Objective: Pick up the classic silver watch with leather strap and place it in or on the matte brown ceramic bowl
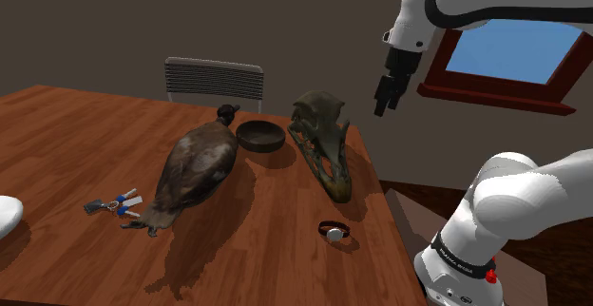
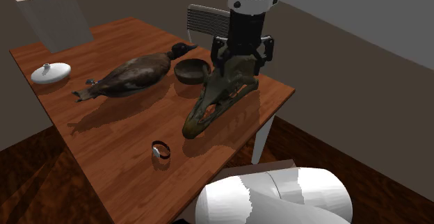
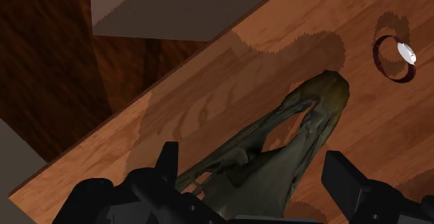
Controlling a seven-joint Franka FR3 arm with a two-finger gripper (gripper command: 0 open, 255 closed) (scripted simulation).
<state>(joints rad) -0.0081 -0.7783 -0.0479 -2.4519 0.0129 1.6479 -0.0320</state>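
The watch [image 1: 334,232] lies on the wooden table [image 1: 76,143] near its front edge; it has a silver face and a dark brown strap, and it also appears as the watch [image 2: 161,150] and the watch [image 3: 395,57]. The dark brown bowl [image 1: 260,136] stands empty at the back of the table, between a duck and a skull; the bowl [image 2: 191,70] is empty here too. My gripper [image 1: 381,106] hangs open low in the air, above the skull and the table's side edge. The gripper [image 2: 242,61] holds nothing, and its fingers [image 3: 344,177] stand wide apart.
A long-beaked animal skull [image 1: 323,147] lies between the bowl and the watch, right under my gripper. A dark duck figure [image 1: 195,166] lies mid-table, with blue-tagged keys [image 1: 114,203] beside it. A white dish [image 2: 51,72] sits at the far end. A chair [image 1: 214,81] stands behind the table.
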